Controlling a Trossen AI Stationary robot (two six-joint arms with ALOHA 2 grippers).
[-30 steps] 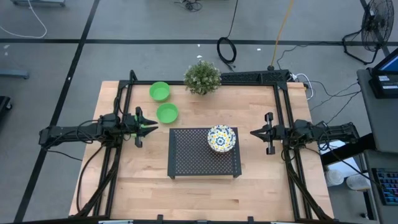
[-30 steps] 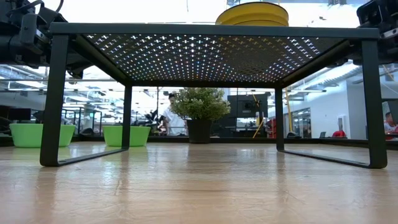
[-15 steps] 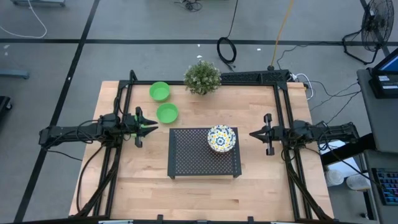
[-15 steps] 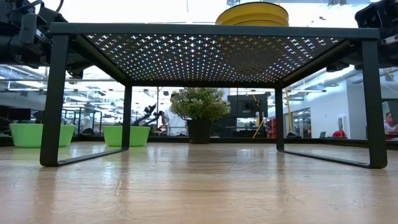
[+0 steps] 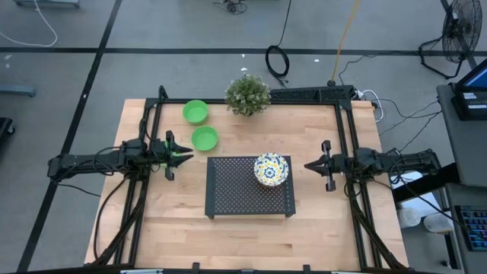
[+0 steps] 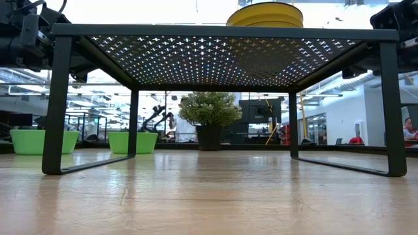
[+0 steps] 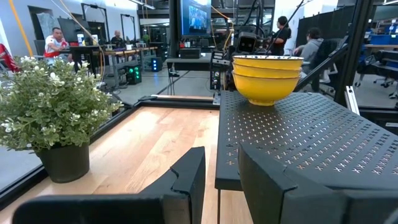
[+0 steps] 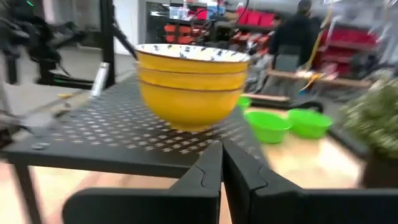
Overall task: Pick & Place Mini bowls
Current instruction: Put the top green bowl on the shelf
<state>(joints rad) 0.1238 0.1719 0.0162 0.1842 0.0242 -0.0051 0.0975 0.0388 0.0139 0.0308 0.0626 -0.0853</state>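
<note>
1. A grey concrete floor crossed by dark lines surrounds the light wooden table [image 5: 251,228], with cables, a fan and a workstation at its edges; the wrist views show a workshop behind, where several people sit or stand at benches.
2. A black frame of rails [image 5: 346,129] borders the tabletop on its far side and along both sides.
3. The left arm reaches in from the table's left side, its left gripper [image 5: 179,154] hovering over the nearest green bowl; its fingers [image 7: 186,177] stand narrowly apart and hold nothing.
4. The right arm reaches in from the right side, its right gripper [image 5: 310,164] pointing at the rack and a short way off it; its fingers [image 8: 208,171] are pressed together and grip nothing.
5. A black perforated metal rack [image 5: 236,190] stands mid-table on flat bar legs.
6. A potted plant [image 5: 247,94] with small white flowers sits at the table's far edge.
7. A stack of patterned bowls [image 5: 271,169], white and blue-and-yellow inside and yellow outside, rests on the rack's right far corner; the wrist views show at least two nested.
8. Three green bowls sit on the table left of the plant, the far green bowl [image 5: 195,112] near the rail, the middle green bowl [image 5: 205,138] beside the rack's left far corner, the nearest green bowl under the left gripper.
</note>
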